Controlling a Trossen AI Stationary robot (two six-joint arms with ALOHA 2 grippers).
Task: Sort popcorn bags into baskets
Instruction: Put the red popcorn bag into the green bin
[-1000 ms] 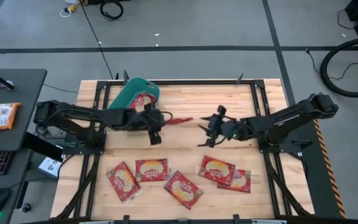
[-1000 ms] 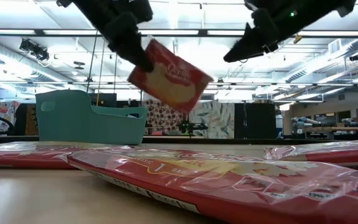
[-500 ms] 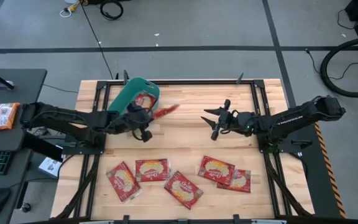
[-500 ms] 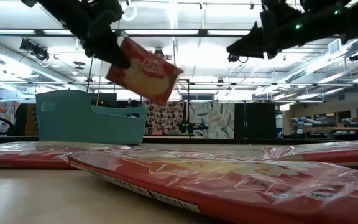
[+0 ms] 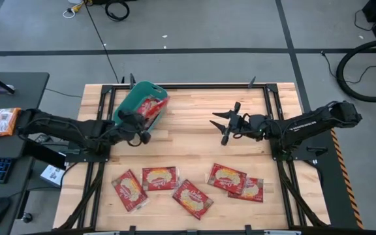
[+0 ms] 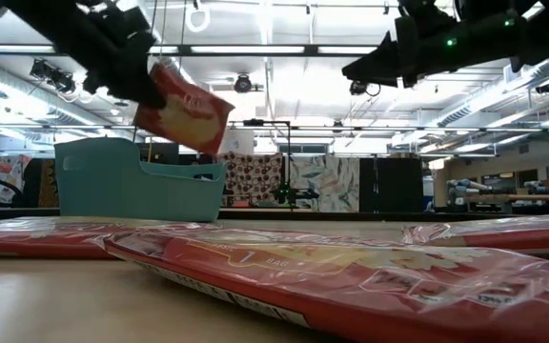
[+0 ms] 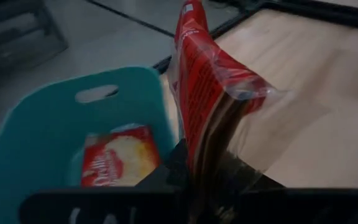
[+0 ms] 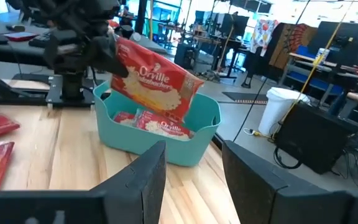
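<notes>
While I carry this popcorn bag (image 6: 181,107) over the teal basket (image 6: 132,181), I should get it fully past the near rim before letting go, so it drops flat beside the two bags already inside (image 7: 118,155). My left gripper (image 5: 141,124) pinches the bag's edge, held above the tub. Five bags (image 5: 175,186) wait on the table (image 5: 194,147). My right gripper (image 5: 226,124) hangs mid-table, fingers spread, holding nothing.

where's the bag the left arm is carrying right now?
In the high view the held popcorn bag hangs in the left end effector above the teal basket, at the table's far-left corner; two other bags already lie inside.
</notes>
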